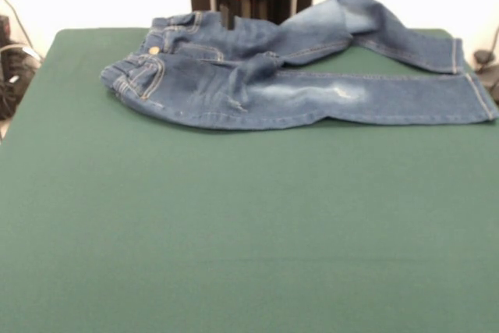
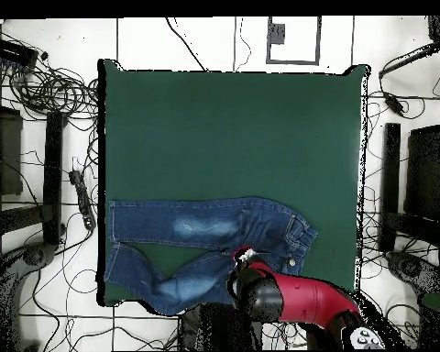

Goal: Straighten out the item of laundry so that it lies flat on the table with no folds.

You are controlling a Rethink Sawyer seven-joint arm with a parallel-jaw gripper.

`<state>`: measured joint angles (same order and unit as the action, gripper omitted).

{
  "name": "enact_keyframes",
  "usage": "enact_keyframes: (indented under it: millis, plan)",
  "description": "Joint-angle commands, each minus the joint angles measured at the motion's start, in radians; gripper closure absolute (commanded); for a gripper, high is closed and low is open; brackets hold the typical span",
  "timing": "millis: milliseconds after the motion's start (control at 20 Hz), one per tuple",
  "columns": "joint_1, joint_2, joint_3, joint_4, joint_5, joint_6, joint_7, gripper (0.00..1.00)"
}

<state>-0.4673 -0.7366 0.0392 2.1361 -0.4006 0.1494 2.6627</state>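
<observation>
The jeans are found lying along the table's edge nearest the robot, spanning most of that edge's length, with the rest of the green table bare of laundry. The long axis is judged to run parallel to that edge: the waistband is seen at the left in the front view, and the two leg cuffs at the right, close to the table's corner. One leg is laid nearly straight, with its pale faded patch facing up; the other leg is bent and raised toward the robot side, crossing over near the crotch, where creases are gathered. The garment is therefore not yet flat. Denim of this kind is judged to be soft yet moderately heavy, not fragile, and likely to drag rather than slide on the felt-like surface; hold is best taken at a cuff or hem of the bent leg, where the doubled seam offers a firm pinch. The gripper is noted in the overhead view above the crotch area of the jeans, at the end of the red arm; whether it is spread or pressed together cannot be told from either view.
</observation>
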Motion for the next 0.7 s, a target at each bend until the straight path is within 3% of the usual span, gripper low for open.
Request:
enact_keyframes:
  millis: [50,450,700]
  plan:
    - [0.026,0.118,0.108,-0.143,0.002,0.023,-0.028,1.0]
    - [0.093,0.273,-0.003,-0.153,-0.07,-0.182,0.043,1.0]
    - [0.135,0.307,-0.064,-0.064,-0.078,-0.316,0.084,1.0]
